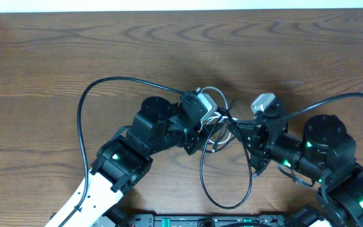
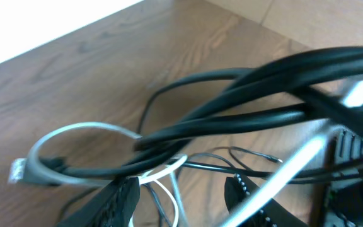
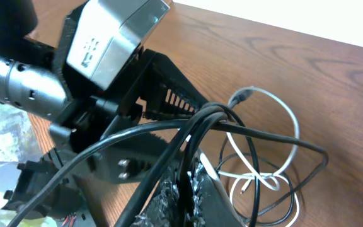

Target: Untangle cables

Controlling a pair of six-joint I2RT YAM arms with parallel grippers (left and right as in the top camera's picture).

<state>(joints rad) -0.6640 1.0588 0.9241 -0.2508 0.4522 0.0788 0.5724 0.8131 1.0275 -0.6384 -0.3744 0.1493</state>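
Two robot arms meet near the middle of the brown wood-grain table (image 1: 55, 50), each folded at the elbow and reaching inward. The left arm (image 1: 125, 157) comes up from the lower left edge and points its pincer (image 1: 213, 128) to the right. The right arm (image 1: 323, 145) enters from the lower right and points its pincer (image 1: 238, 128) to the left, so the two tips sit close together and face each other across the tangle.

In the right wrist view, the right pincer (image 3: 181, 186) is clamped shut on the thin black flexible cords (image 3: 232, 129), which rise out from between its fingers in a tight bundle. In the left wrist view, the left pincer (image 2: 181, 189) has its fingers standing apart with a clear gap. The black bundle crosses above them and nothing looks pinched.

The cords are gathered between the two pincers at the table's centre, and one of them trails down in a wide loop toward the near edge. The short thin white cord (image 3: 288, 120) hangs in loose coils above the table just beside the tips. It passes through the black bundle, and its small plug end (image 3: 247, 93) hangs above the wood.
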